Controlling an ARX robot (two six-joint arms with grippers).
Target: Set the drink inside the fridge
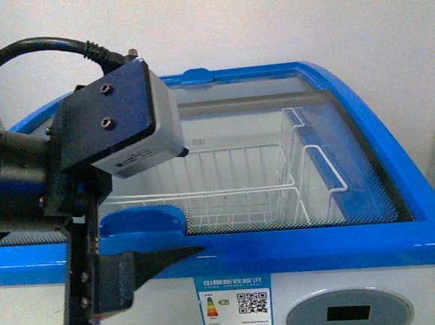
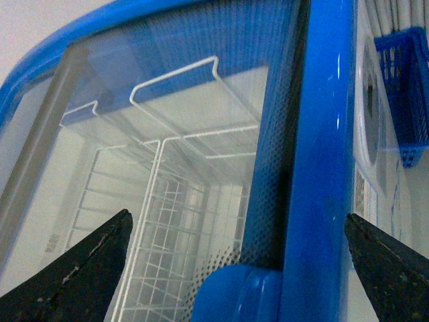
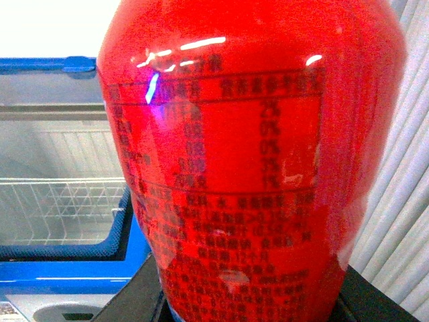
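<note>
Here the left hand (image 2: 236,218) hovers at the front-left corner of the fridge (image 1: 426,221). Its dark fingers (image 2: 80,268) are spread wide apart on either side of the blue rim, and they grip nothing. White wire baskets (image 1: 234,184) show through the glass lid (image 1: 259,121), whose blue handle (image 1: 143,219) sits just beside that hand. The right hand (image 3: 255,305) is clamped on the red drink (image 3: 248,168), which is held upright outside the fridge and near its blue rim.

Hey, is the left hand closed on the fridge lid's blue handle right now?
No, the left hand is open, its dark fingers spread wide apart on either side of the blue handle.
</note>
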